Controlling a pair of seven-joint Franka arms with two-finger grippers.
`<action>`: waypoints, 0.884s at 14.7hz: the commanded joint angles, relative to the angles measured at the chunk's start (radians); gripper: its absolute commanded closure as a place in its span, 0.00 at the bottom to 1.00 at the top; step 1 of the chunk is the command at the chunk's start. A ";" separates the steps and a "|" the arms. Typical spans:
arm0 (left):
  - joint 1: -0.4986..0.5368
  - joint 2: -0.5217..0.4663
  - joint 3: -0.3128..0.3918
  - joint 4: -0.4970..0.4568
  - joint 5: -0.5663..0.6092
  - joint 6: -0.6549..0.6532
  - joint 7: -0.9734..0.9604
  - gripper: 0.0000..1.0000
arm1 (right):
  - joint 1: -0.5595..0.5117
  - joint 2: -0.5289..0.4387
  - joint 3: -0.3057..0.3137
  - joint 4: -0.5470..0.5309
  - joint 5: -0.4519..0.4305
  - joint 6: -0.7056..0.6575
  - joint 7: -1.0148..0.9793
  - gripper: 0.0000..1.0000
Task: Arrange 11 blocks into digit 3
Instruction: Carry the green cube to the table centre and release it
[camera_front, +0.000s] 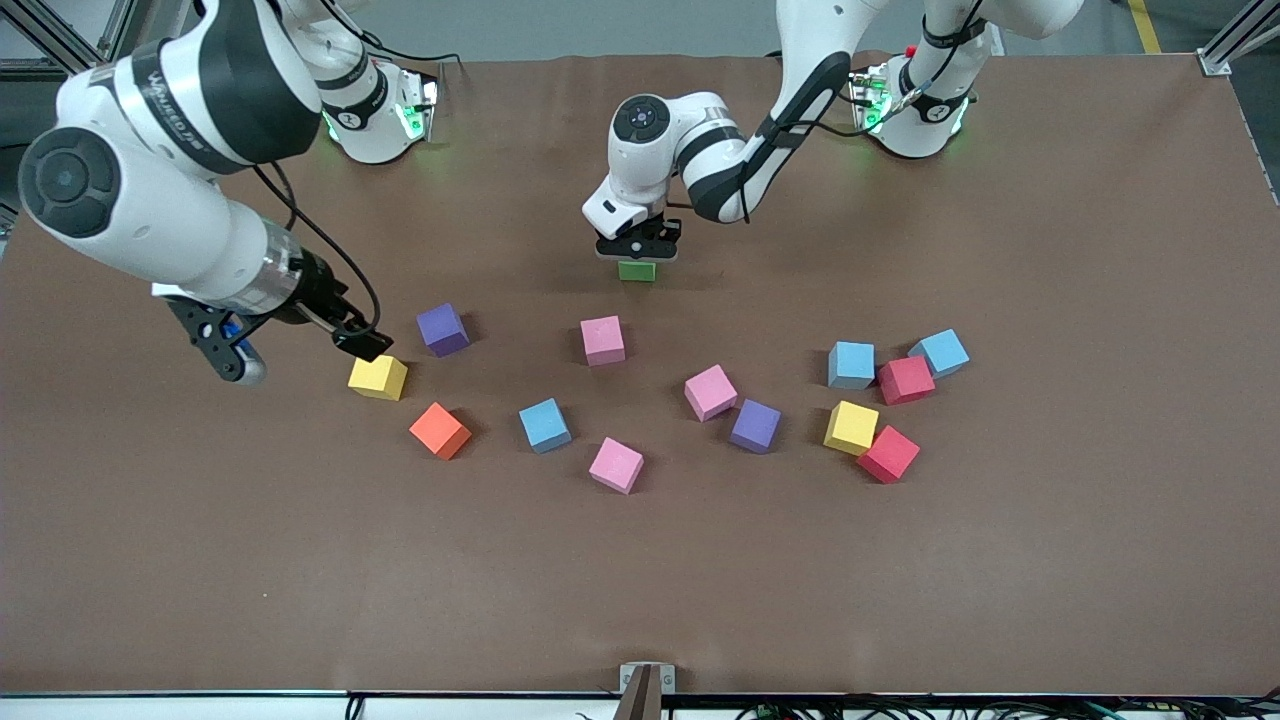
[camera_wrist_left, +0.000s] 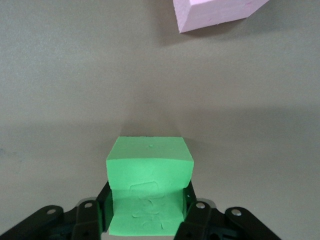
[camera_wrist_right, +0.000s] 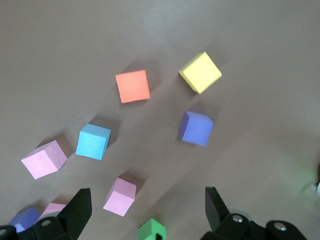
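My left gripper (camera_front: 637, 248) is shut on a green block (camera_front: 636, 270) (camera_wrist_left: 150, 170) low over the table, toward the robots' bases from a pink block (camera_front: 603, 340) (camera_wrist_left: 215, 12). My right gripper (camera_front: 300, 352) (camera_wrist_right: 147, 197) hangs open and empty over the table beside a yellow block (camera_front: 378, 377) (camera_wrist_right: 200, 72) and a purple block (camera_front: 442, 329) (camera_wrist_right: 196, 128). Nearby lie an orange block (camera_front: 439, 430) (camera_wrist_right: 133, 86), a blue block (camera_front: 545, 425) and two more pink blocks (camera_front: 710, 392) (camera_front: 616, 465). The blocks lie scattered. No digit 3 is in view.
Toward the left arm's end sits a cluster: a purple block (camera_front: 755, 426), a yellow block (camera_front: 851, 427), two red blocks (camera_front: 888, 453) and two blue blocks (camera_front: 851, 364). A small metal bracket (camera_front: 645, 682) stands at the table's edge nearest the front camera.
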 joint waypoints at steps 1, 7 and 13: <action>-0.029 0.011 0.026 0.032 0.031 -0.022 -0.025 0.03 | 0.044 -0.027 -0.010 -0.044 0.017 0.015 0.144 0.00; 0.016 -0.044 0.026 0.083 0.032 -0.140 -0.014 0.00 | 0.106 -0.020 -0.008 -0.107 0.017 0.045 0.294 0.00; 0.189 -0.044 0.026 0.197 0.032 -0.175 -0.015 0.00 | 0.199 0.007 -0.009 -0.273 0.014 0.263 0.442 0.00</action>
